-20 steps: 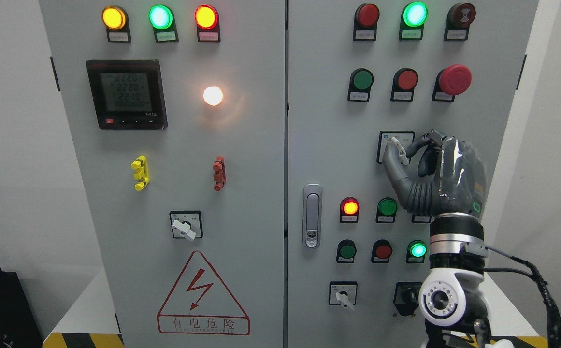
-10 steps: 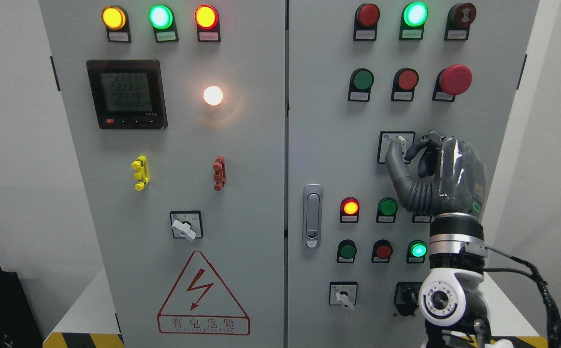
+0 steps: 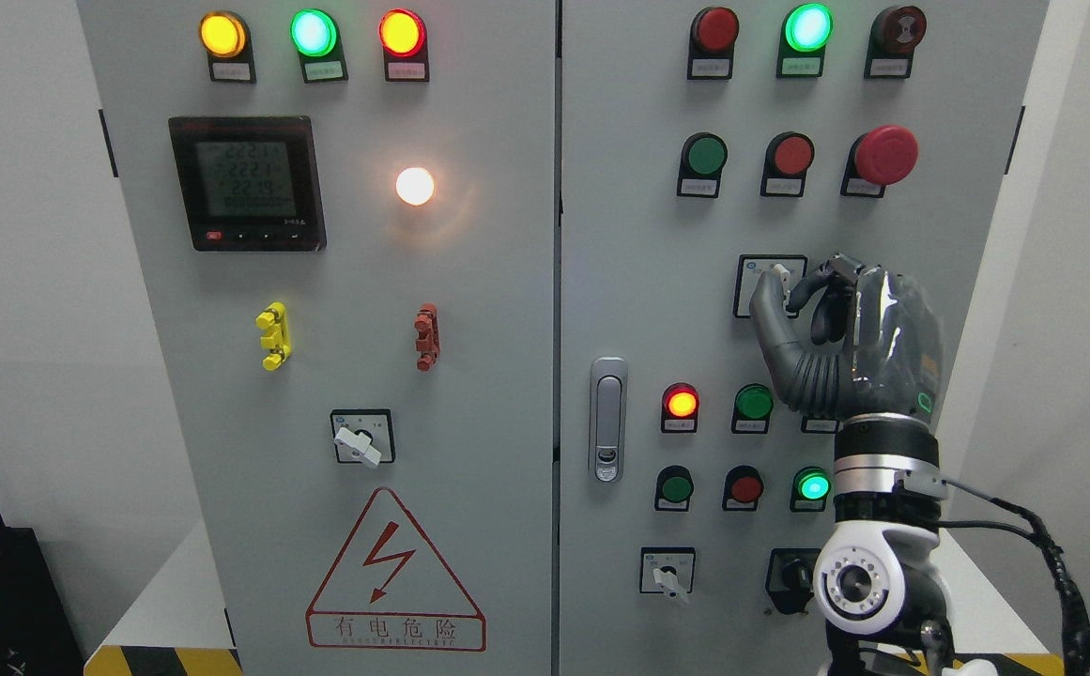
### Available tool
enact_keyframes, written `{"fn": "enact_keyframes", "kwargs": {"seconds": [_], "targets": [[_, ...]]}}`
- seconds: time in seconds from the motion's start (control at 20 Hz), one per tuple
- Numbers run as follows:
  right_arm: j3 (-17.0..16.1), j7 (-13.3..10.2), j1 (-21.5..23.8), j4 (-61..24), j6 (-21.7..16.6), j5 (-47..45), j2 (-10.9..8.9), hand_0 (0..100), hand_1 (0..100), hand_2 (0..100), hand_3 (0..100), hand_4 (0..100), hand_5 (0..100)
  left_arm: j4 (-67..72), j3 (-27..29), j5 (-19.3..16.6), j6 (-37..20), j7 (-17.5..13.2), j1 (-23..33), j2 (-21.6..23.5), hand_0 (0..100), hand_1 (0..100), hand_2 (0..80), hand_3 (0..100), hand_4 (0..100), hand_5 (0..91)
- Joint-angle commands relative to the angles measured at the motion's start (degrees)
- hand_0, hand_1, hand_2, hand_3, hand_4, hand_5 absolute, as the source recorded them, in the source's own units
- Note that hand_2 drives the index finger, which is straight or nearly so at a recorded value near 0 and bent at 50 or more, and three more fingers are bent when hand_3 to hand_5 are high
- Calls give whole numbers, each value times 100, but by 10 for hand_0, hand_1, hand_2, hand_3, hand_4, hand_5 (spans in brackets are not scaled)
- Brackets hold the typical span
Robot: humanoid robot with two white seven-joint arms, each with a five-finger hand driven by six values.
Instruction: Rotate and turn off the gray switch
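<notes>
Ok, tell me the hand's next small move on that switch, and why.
Probably open the fingers to let go of the knob. The right hand already has thumb and fingers pinched around the gray switch lever on the right door, and the turn seems done, so only the release is left.

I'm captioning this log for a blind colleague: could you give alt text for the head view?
The robot's right hand pinches the gray switch on the right door of a gray electrical cabinet covered in lit indicator lamps, push buttons and rotary switches.
</notes>
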Motion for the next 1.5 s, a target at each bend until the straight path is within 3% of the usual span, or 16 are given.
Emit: {"fn": "enact_keyframes", "kwargs": {"seconds": [0.0, 0.8, 1.15, 1.45], "targets": [[-42, -1, 27, -8, -37, -14, 0, 371, 448, 699, 1000, 981, 1000, -149, 53, 106, -1, -3, -53, 0, 120, 389, 0, 0, 0, 0], [-78, -88, 45, -61, -239, -31, -62, 287, 439, 696, 1000, 980, 1000, -149, 44, 114, -1, -3, -53, 0, 120, 389, 0, 0, 0, 0], [-139, -431, 80, -87, -520, -40, -88, 283, 440, 689, 1000, 979, 1000, -149, 44, 114, -1, -3, -53, 0, 120, 389, 0, 0, 0, 0], [-139, -563, 369, -385, -871, -58, -70, 279, 437, 688, 1000, 977, 1000, -149, 44, 105, -1, -3, -53, 0, 120, 389, 0, 0, 0, 0]]}}
